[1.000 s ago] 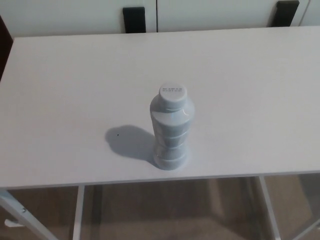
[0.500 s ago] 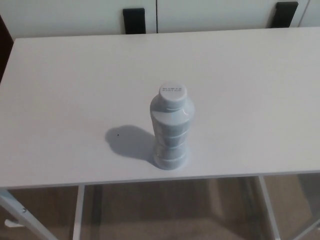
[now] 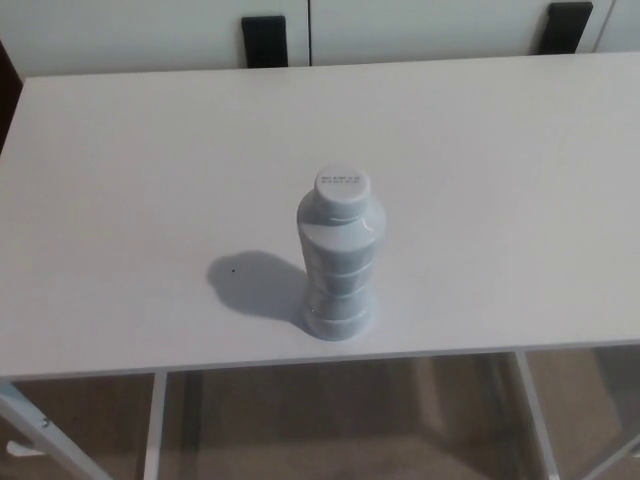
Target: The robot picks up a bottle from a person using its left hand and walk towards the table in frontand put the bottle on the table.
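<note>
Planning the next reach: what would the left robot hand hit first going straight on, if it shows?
Neither robot hand shows, so no line can be read; only the bottle stands on the table.

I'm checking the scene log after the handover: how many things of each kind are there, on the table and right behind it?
Bottle: 1
Table: 1
Black blocks behind the table: 2
Robot hands in view: 0
Total: 4
</note>
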You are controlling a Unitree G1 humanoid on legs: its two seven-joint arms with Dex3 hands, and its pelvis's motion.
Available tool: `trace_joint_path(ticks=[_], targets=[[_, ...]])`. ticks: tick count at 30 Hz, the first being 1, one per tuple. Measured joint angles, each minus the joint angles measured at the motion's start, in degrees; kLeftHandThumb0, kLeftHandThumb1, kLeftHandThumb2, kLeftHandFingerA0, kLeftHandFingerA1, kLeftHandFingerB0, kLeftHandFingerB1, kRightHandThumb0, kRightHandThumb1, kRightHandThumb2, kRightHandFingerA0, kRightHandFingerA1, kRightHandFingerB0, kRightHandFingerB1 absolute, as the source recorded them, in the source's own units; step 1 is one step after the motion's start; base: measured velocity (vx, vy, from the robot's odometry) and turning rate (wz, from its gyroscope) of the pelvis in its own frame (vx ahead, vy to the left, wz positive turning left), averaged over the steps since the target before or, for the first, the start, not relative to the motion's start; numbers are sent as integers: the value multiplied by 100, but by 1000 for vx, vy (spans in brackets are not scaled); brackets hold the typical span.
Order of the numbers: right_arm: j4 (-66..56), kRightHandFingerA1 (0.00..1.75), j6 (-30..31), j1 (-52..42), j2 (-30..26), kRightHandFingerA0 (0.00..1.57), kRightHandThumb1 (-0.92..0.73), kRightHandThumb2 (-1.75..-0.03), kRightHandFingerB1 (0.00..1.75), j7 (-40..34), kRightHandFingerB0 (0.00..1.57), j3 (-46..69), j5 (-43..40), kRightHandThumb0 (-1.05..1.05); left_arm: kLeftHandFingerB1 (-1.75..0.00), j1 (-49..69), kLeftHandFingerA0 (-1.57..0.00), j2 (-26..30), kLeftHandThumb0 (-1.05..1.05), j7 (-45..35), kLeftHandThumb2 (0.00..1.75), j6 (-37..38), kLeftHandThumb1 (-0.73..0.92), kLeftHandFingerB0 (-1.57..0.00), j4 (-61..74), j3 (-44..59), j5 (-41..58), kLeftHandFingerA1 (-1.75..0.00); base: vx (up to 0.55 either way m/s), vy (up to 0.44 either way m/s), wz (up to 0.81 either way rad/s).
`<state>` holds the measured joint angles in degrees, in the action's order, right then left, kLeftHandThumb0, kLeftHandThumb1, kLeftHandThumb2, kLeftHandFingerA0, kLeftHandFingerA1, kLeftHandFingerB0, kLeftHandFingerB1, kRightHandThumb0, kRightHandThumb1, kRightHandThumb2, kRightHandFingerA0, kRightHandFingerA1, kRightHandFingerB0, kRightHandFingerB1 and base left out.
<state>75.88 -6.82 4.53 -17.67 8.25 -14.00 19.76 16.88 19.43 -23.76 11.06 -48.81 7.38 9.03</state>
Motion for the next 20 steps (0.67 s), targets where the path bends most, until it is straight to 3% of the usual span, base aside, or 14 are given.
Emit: trace_joint_path(ticks=[1, 2, 3, 4, 6, 7, 8, 9, 20], targets=[[2, 53, 0, 0, 0, 63, -73, -62, 40, 0, 56, 4, 1, -41, -29, -105, -13, 44, -80, 65, 66, 11, 78, -12, -210, -7, -27, -36, 0, 0, 0], [2, 55, -1, -1, 0, 65, -73, -62, 39, 0, 54, 6, 1, -40, -39, -177, -9, 69, -79, 106, 100, 23, 64, 0, -335, -11, -46, -49, 0, 0, 0], [4, 55, -1, -2, -1, 65, -73, -62, 39, -2, 54, 12, 2, -40, -39, -368, -9, 125, -79, 234, 100, 63, 64, 0, -720, -24, -115, -49, 0, 0, 0], [3, 54, -1, -4, -1, 67, -73, -62, 40, -3, 55, 20, 2, -40, -50, -456, 0, 146, -38, 298, 106, 90, 47, 0, -893, -32, -149, -51, 0, 0, 0], [1, 53, -1, -18, -8, 67, -74, -63, 40, -13, 55, 51, 1, -40, -50, -713, 0, 251, -38, 520, 106, 204, 48, 0, -1429, -94, -275, -51, 0, 0, 0], [1, 54, -2, -26, -14, 67, -73, -62, 40, -18, 55, 65, 0, -41, -29, -799, -13, 302, -76, 611, 63, 256, 80, -11, -1616, -126, -336, -36, 0, 0, 0], [4, 53, -3, -35, -23, 65, -73, -63, 39, -21, 52, 87, -1, -41, -36, -890, -1, 354, -88, 712, 101, 326, 69, -6, -1814, -146, -397, -40, 0, 0, 0], [6, 52, -3, -40, -29, 64, -73, -63, 39, -23, 53, 95, -1, -41, -50, -944, 0, 376, -38, 770, 106, 375, 47, 0, -1920, -160, -434, -51, 0, 0, 0], [-2, 54, -18, -39, -42, 64, -74, -63, 40, -56, 54, 155, -2, -42, -50, -1199, 0, 465, -37, 1064, 107, 804, 50, 0, -2297, -310, -724, -51, 0, 0, 0]])
